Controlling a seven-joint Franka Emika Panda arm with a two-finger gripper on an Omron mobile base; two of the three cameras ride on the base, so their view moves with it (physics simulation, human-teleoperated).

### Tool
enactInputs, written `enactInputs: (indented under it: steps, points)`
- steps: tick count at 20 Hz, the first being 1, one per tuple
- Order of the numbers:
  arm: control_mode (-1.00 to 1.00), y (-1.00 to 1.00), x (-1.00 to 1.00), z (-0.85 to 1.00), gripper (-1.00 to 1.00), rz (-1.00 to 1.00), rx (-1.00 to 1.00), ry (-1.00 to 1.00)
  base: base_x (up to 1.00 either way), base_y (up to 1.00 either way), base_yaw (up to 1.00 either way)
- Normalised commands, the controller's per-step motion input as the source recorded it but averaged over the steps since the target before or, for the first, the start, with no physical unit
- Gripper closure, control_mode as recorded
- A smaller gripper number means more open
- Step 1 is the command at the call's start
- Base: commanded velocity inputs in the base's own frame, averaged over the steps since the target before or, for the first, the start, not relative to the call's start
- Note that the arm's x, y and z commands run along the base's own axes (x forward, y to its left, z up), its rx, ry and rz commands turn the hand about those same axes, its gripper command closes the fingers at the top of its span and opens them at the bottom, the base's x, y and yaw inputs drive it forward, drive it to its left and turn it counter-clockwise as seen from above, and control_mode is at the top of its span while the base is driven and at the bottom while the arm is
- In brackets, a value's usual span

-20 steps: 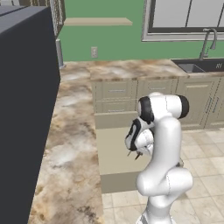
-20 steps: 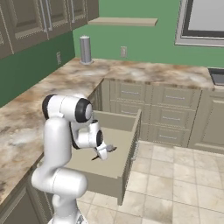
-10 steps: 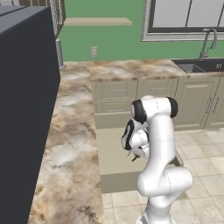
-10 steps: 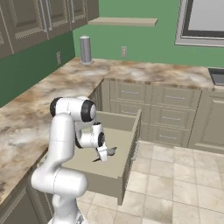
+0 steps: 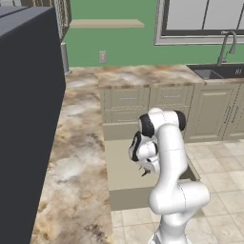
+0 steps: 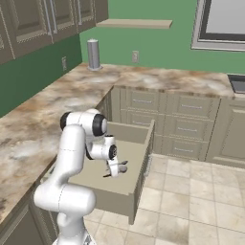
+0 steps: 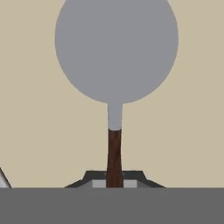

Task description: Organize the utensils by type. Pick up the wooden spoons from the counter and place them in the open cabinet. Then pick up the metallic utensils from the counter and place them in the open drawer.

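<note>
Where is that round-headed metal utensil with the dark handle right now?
The round-headed utensil is held by its dark handle in the gripper, hanging over the tan floor of the open drawer below the counter.

Matt grey metal utensil head [image 7: 116,48] – dark handle; marbled stone counter [image 5: 78,143].

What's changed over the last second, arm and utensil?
The arm has swung further back over the open drawer, lowering the gripper toward its floor. Nothing taken or released: the gripper stays shut on the round-headed utensil, held by its dark handle. Drawer, counter and camera views are unchanged.
</note>
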Motion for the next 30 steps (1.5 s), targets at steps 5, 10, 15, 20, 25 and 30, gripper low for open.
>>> enactInputs:
  steps: [5, 10, 15, 20, 25, 30]
  points:
    - [-1.00, -0.01, -0.02, 0.25, -1.00, 0.00, 0.00, 0.03, 0.00, 0.00, 0.00]
    - [-1.00, -0.02, -0.02, 0.59, -1.00, 0.01, 0.00, 0.01, 0.00, 0.00, 0.00]
    - [-1.00, -0.05, -0.13, 0.87, -1.00, 0.31, 0.03, 0.00, 0.00, 0.00, 0.00]
    - [-1.00, -0.11, -0.38, 0.90, -1.00, 0.61, 0.02, -0.03, 0.00, 0.00, 0.00]
    - [-1.00, -0.17, -0.51, 0.90, -1.00, 0.65, 0.11, -0.30, 0.00, 0.00, 0.00]
    - [-1.00, -0.20, -0.61, 0.77, -1.00, 0.49, 0.22, -0.42, 0.00, 0.00, 0.00]
